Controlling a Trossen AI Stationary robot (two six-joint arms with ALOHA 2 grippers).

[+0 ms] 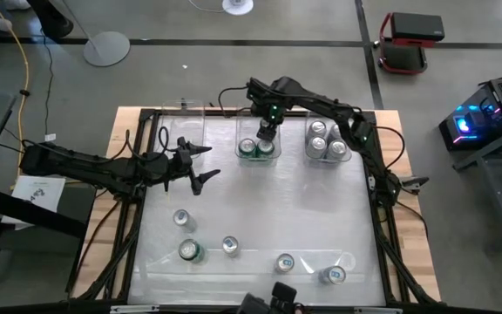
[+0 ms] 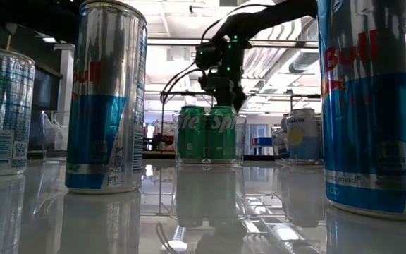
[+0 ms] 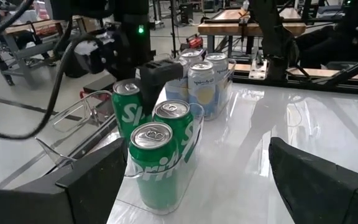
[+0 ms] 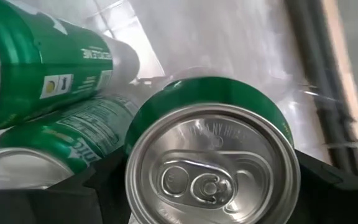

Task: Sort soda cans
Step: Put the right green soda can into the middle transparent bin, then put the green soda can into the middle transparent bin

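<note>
The clear middle bin (image 1: 258, 159) at the table's far side holds three green soda cans. My right gripper (image 1: 268, 133) reaches down over the bin's far end, shut on one green can (image 4: 210, 168). The other two (image 3: 157, 158) (image 3: 176, 121) stand upright beside it. The right bin (image 1: 328, 155) holds several silver cans (image 3: 204, 81). Several loose cans (image 1: 230, 245) stand near the table's front edge. My left gripper (image 1: 200, 166) hovers open over the table's left part, above the surface, with nothing between its fingers. My right gripper holds the green can by its upper side wall (image 4: 135, 134), just under the silver top, pinched between the two fingers (image 4: 328, 180). The fingers come from above, pointing down. The can is upright at the bin's far end; whether its base rests on the bin floor, I cannot tell.
A third clear bin (image 1: 186, 122) stands at the far left. The loose cans spread along the front: two silver ones (image 1: 180, 218), a green one (image 1: 189, 251), and two at the right (image 1: 285, 262) (image 1: 334, 275). The table's middle is bare white surface (image 1: 268, 205).
</note>
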